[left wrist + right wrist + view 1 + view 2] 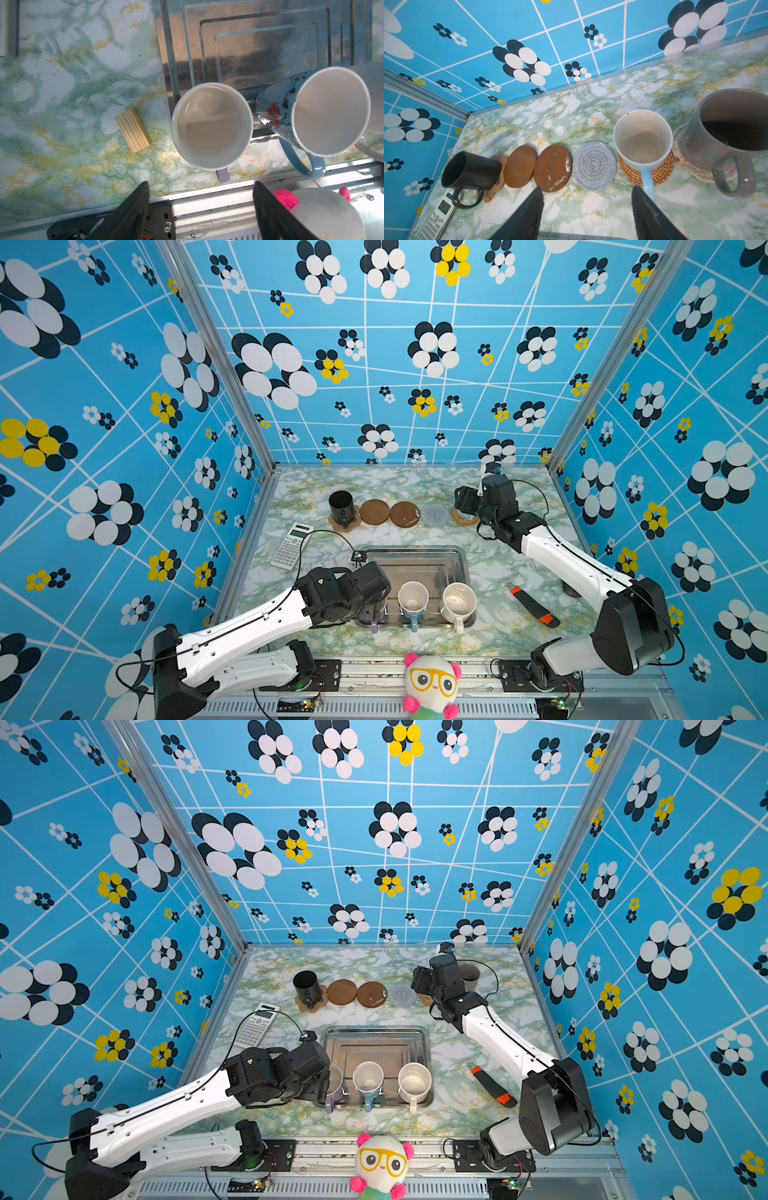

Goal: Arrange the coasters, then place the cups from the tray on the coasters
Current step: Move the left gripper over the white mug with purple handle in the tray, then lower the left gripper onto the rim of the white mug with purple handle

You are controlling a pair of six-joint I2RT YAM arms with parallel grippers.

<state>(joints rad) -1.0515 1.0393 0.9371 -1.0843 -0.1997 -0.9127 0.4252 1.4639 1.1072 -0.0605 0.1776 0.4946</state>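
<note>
At the back runs a row of coasters. A black cup [471,172] is on the paw coaster [500,182], then come two brown discs [520,166] [553,167] and a bare grey-blue round [595,165]. A light blue cup [642,137] sits on the rattan round [662,172], a grey cup [726,133] on the beige round [689,168]. My right gripper [587,189] hangs open, just in front of the grey-blue round. The tray [415,549] holds a lavender cup [212,124], a floral blue cup [330,110] and a white cup [458,603]. My left gripper [201,186] is open above the lavender cup's handle, holding nothing.
A calculator [291,545] lies left of the tray, and a ribbed wooden block [133,129] rests beside its near left corner. An orange-and-black tool [534,605] lies right of the tray. A plush toy [432,684] sits at the front rail. Patterned walls enclose three sides.
</note>
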